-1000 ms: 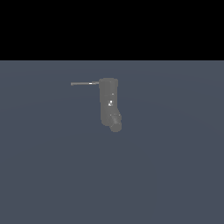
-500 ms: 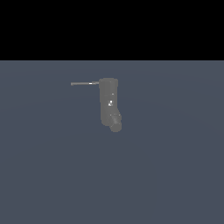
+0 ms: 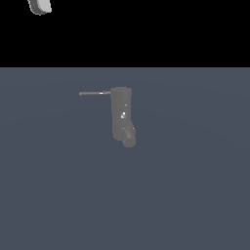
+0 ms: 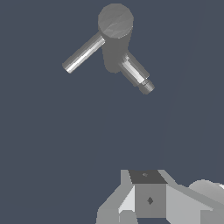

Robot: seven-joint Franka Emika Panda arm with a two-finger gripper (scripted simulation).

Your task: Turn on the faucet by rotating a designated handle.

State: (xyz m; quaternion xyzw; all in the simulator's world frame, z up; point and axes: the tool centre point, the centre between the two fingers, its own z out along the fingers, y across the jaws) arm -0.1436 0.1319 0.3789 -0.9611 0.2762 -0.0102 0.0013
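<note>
faucet [image 3: 121, 114] upright mid-floor, unmoved | handle [image 3: 94, 93] juts toward exterior view's left, unturned | arm [image 3: 40, 6] newly in at top corner, approach just beginning | gripper [image 4: 146, 199] well apart, opening unclear, nothing held

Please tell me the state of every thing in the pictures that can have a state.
faucet: upright on the floor, spout stub at its lower end.
handle: level, sticking sideways from the cylinder's top, untouched.
pincer: far from the faucet, holding nothing visible; jaws cannot be judged.
</note>
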